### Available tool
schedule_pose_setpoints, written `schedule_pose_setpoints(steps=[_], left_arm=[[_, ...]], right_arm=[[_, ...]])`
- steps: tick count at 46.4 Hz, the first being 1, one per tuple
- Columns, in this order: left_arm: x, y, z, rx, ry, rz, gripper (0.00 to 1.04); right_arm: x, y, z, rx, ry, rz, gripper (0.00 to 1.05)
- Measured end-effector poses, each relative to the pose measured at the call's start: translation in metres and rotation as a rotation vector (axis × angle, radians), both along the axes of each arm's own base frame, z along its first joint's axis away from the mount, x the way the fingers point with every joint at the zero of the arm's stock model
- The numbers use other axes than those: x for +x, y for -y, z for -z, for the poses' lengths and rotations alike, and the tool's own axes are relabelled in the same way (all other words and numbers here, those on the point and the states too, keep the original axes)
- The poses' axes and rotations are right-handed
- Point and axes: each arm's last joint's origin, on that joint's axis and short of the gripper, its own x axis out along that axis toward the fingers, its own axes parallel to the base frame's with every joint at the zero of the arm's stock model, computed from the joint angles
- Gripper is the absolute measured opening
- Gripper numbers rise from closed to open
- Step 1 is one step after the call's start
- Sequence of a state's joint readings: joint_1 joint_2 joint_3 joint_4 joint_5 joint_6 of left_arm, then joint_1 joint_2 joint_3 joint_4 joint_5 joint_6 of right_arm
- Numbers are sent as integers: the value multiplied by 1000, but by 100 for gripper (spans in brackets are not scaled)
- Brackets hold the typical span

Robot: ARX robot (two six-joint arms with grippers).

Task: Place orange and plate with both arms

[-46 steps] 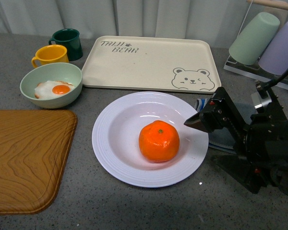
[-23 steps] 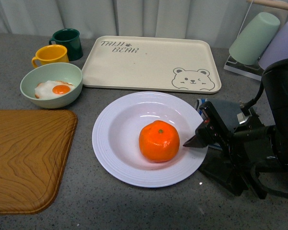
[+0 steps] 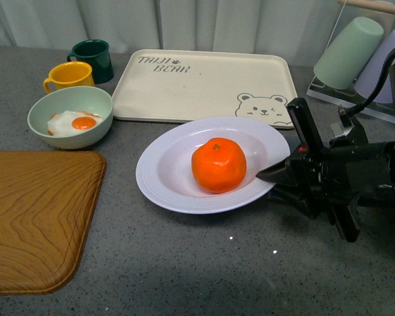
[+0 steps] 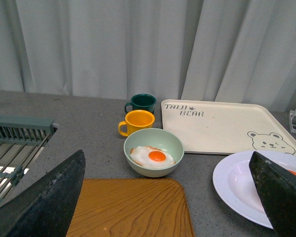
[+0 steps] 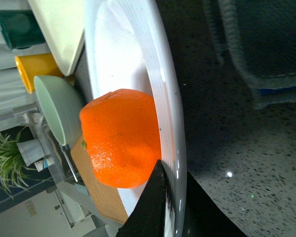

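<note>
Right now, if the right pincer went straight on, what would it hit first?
The right pincer grips the glossy white plate at its rim; beyond that, probably the round orange fruit.

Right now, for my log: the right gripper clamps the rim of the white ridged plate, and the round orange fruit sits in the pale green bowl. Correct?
No. The round orange fruit sits in the white ridged plate; the pale green bowl holds a fried egg, as the front view shows. The right gripper does clamp the plate's rim.

orange point(image 3: 218, 164) in plate point(image 3: 163, 179), tray point(image 3: 204, 85) behind — bowl point(image 3: 67, 139) left
</note>
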State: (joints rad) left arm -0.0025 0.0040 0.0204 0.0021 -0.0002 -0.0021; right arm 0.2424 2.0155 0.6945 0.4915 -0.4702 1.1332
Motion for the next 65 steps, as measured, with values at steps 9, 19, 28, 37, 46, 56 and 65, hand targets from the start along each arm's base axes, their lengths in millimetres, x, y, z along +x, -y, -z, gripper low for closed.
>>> schedule_pose_setpoints(steps=[9,19,28,37,46,56,65], left_arm=[[0,0,0,0,0,0,98],[0,0,0,0,0,0,98],[0,0,0,0,0,0,98],[0,0,0,0,0,0,98],[0,0,0,0,0,0,98],[0,0,0,0,0,0,98],[0,0,0,0,0,0,98]], right_arm=[[-8,5,-5,117,130,21,1],[-3,12,-19,200,267,37,1],[14,10,-28,236,329,33,1],[67,2,-29,267,360,64,1],[110,-7,-21,273,330,85,1],[160,-21,-7,257,288,96,1],[185,-29,-1,201,256,113,1]])
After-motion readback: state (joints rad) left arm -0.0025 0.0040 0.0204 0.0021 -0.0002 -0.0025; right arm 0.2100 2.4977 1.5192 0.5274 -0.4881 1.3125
